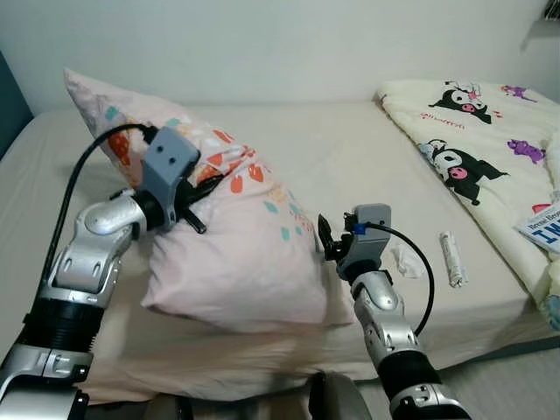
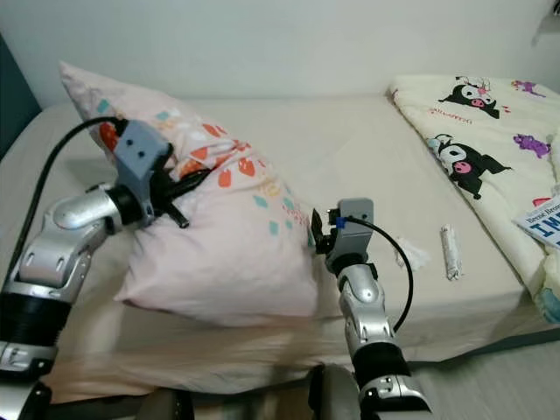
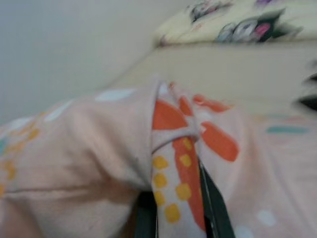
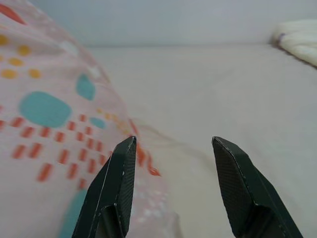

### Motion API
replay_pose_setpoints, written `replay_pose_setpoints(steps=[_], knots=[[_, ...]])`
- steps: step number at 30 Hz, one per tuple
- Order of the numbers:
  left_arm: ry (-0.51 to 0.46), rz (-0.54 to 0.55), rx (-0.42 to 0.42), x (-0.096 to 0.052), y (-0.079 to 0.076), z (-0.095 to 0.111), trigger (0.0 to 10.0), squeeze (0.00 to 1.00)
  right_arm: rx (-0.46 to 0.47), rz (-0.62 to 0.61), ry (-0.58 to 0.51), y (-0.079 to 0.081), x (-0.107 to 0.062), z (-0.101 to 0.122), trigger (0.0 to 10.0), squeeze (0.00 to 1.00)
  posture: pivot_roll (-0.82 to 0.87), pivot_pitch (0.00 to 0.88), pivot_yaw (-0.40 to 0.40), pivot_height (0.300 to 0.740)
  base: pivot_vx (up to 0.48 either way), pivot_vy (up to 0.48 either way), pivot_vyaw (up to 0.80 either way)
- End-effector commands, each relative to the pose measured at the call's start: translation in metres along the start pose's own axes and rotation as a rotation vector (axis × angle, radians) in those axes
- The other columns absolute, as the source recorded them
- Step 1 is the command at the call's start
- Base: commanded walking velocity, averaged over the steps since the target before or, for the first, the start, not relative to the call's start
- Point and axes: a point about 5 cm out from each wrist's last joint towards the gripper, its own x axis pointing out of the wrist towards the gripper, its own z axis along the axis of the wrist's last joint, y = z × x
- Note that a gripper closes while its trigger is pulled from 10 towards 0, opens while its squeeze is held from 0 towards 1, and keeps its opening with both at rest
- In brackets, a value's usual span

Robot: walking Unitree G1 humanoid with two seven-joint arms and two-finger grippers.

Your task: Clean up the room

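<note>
A pale pink pillow (image 1: 236, 254) with orange and teal spots stands tilted up on the bed (image 1: 350, 157). My left gripper (image 1: 203, 179) is shut on a bunched fold of its cover near the top; in the left wrist view the fabric (image 3: 173, 163) is pinched between the black fingers (image 3: 215, 208). My right gripper (image 1: 323, 236) is open at the pillow's right edge, its fingers (image 4: 119, 183) beside the cloth with nothing held.
A cream cartoon-print blanket (image 1: 472, 140) covers the bed's right side. A white tube (image 1: 451, 257) and a crumpled tissue (image 1: 405, 260) lie near the front edge. A printed paper (image 1: 542, 223) sits at far right. A wall runs behind the bed.
</note>
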Motion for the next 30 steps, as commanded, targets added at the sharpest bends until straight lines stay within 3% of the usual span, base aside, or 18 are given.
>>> replay_pose_setpoints(steps=[1, 3, 7, 11, 13, 14, 16, 19, 24, 30], knots=[[-0.028, 0.067, 0.090, 0.003, 0.008, 0.012, 10.0, 0.00, -0.019, -0.023, -0.036, -0.002, -0.001, 0.005, 10.0, 0.00, 0.04, 0.021, -0.079, 0.561, 0.000, 0.000, 0.00], [-0.005, 0.132, 0.123, 0.005, 0.009, 0.008, 10.0, 0.00, -0.039, -0.044, -0.059, -0.004, -0.001, 0.008, 10.0, 0.00, 0.04, 0.022, -0.078, 0.561, 0.000, 0.000, 0.00], [0.011, 0.162, 0.195, 0.004, 0.009, 0.005, 10.0, 0.00, -0.045, -0.071, -0.083, -0.007, -0.001, 0.012, 10.0, 0.00, 0.04, 0.022, -0.078, 0.561, 0.000, 0.000, 0.00], [-0.007, 0.205, 0.212, 0.004, 0.011, 0.008, 10.0, 0.00, -0.041, -0.075, -0.090, -0.008, -0.001, 0.013, 10.0, 0.00, 0.04, 0.021, -0.074, 0.561, 0.000, 0.000, 0.00], [-0.059, 0.237, 0.024, 0.006, 0.011, 0.013, 10.0, 0.00, -0.029, -0.066, -0.091, -0.007, -0.001, 0.014, 10.0, 0.00, 0.04, 0.018, -0.068, 0.561, 0.000, 0.000, 0.00], [-0.059, 0.237, 0.024, 0.006, 0.011, 0.013, 10.0, 0.00, -0.029, -0.066, -0.091, -0.007, -0.001, 0.014, 10.0, 0.00, 0.04, 0.018, -0.068, 0.561, 0.000, 0.000, 0.00], [-0.072, 0.217, -0.111, 0.007, 0.004, 0.010, 10.0, 0.00, -0.015, -0.054, -0.085, -0.005, -0.003, 0.012, 10.0, 0.00, 0.04, 0.019, -0.066, 0.561, 0.000, 0.000, 0.00], [-0.082, 0.225, -0.197, 0.008, -0.004, 0.008, 10.0, 0.00, 0.003, -0.028, -0.078, -0.003, -0.006, 0.010, 10.0, 0.00, 0.04, 0.013, -0.068, 0.561, 0.000, 0.000, 0.00], [-0.064, 0.220, -0.245, 0.010, -0.014, 0.003, 10.0, 0.00, 0.032, -0.040, -0.075, -0.003, -0.009, 0.008, 10.0, 0.00, 0.04, 0.007, -0.073, 0.576, 0.000, 0.000, 0.00], [-0.047, 0.216, -0.220, 0.011, -0.030, -0.002, 10.0, 0.00, 0.038, -0.051, -0.068, -0.002, -0.012, 0.005, 10.0, 0.00, 0.03, 0.000, -0.071, 0.606, 0.000, 0.000, 0.00]])
